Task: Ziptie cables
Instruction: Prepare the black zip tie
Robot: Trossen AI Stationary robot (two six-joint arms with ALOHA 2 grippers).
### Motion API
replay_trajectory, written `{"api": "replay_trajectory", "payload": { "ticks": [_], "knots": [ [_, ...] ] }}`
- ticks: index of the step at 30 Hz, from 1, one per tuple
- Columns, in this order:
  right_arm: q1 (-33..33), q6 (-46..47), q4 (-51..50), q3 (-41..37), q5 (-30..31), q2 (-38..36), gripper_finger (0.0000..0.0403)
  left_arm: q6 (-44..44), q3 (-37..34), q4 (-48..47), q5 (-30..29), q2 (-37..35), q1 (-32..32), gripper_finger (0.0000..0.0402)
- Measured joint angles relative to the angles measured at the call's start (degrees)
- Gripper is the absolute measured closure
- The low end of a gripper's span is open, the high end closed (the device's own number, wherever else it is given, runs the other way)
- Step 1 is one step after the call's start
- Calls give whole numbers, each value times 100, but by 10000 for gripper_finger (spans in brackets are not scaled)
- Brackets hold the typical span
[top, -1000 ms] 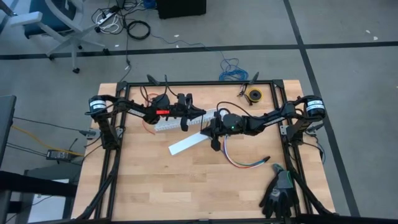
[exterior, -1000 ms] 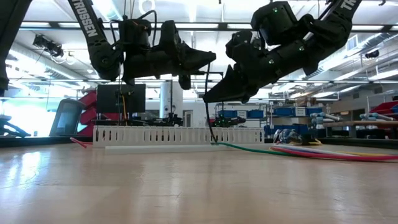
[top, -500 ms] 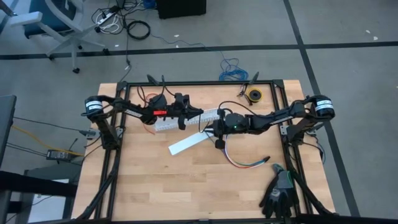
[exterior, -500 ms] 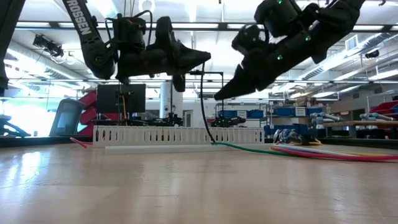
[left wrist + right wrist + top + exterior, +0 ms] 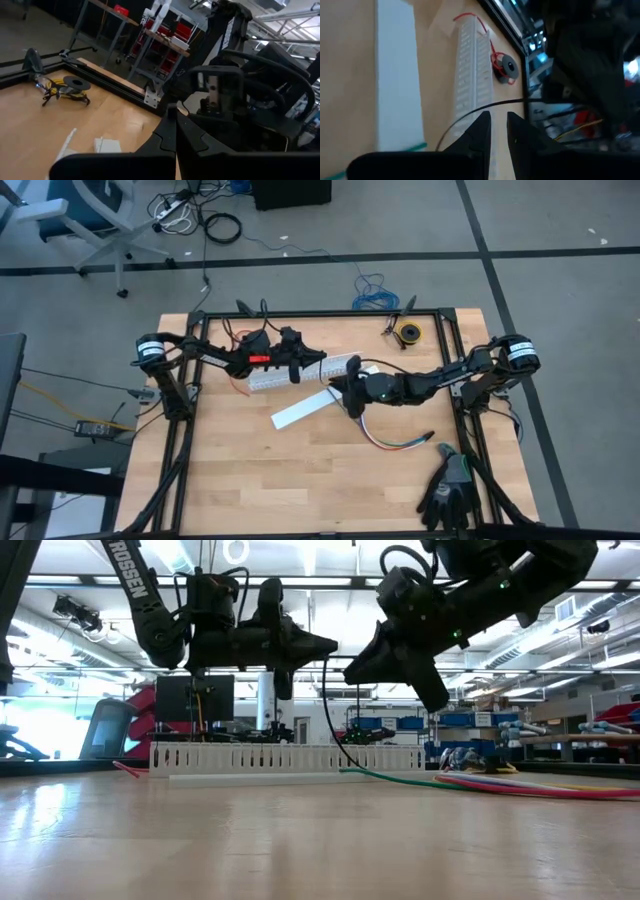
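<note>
Right hand (image 5: 352, 668) nearer ziptie (image 5: 331, 725)

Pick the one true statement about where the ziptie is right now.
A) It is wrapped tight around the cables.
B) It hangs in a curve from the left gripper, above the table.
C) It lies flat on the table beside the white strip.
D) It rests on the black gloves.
B: in the low view the ziptie curves down from the shut left gripper, which hangs above the table, toward the cables.
</note>
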Motion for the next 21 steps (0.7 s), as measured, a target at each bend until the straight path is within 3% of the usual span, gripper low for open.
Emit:
{"api": "replay_trajectory", "payload": {
  "ticks": [12, 21],
  "knots": [
    [1, -2663, 453, 0, -101, 2, 355, -900, 2, 10, -306, 0, -179, 401],
    [-2, -3853, 515, 0, -103, 2, 363, -1840, 155, -1, -547, 0, -424, 401]
  ]
}}
